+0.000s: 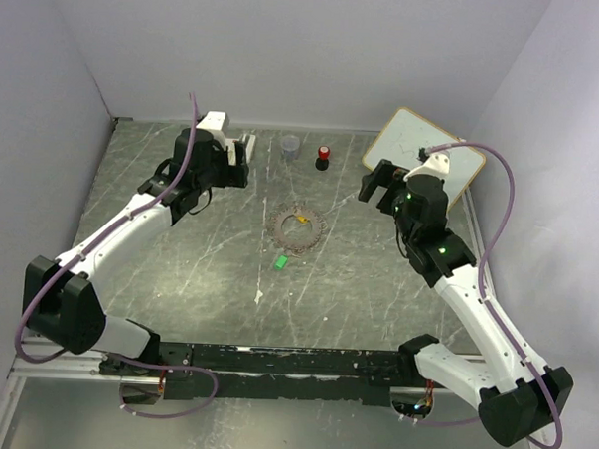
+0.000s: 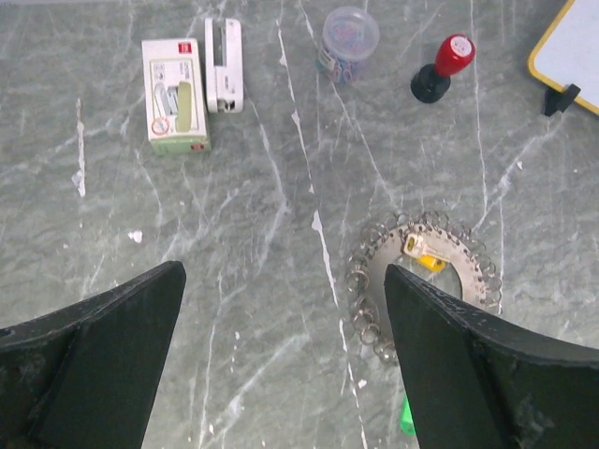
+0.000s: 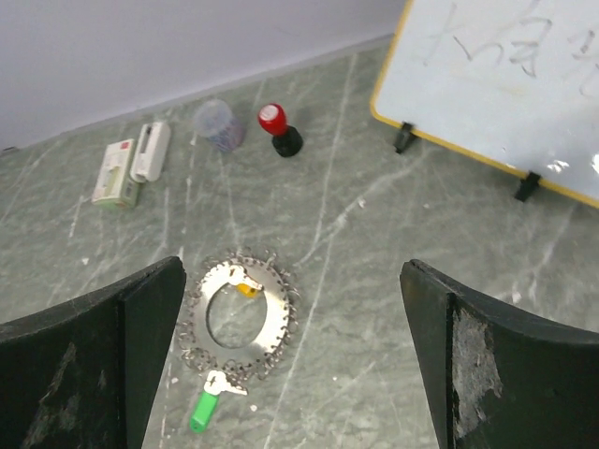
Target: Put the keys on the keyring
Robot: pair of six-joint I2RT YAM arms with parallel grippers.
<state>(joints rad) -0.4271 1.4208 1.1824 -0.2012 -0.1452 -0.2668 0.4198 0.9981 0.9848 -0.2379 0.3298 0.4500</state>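
Keyring [image 3: 199, 316] whole from right wrist, clipped from left; left hand [image 2: 283, 276] and right hand [image 3: 292, 271] spread

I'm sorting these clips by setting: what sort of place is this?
Probably a robot lab test cell: plain white walls box in a marbled grey table, and a left arm and right arm are bolted to a rail at its near edge.

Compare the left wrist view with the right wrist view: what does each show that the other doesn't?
Left wrist only: the open left gripper. Right wrist only: the open right gripper, the whole green-headed key, scribbles on the yellow-framed whiteboard. Both: the toothed silvery metal keyring, the yellow-headed key at its far rim, the red-capped black stamp, the white stapler.
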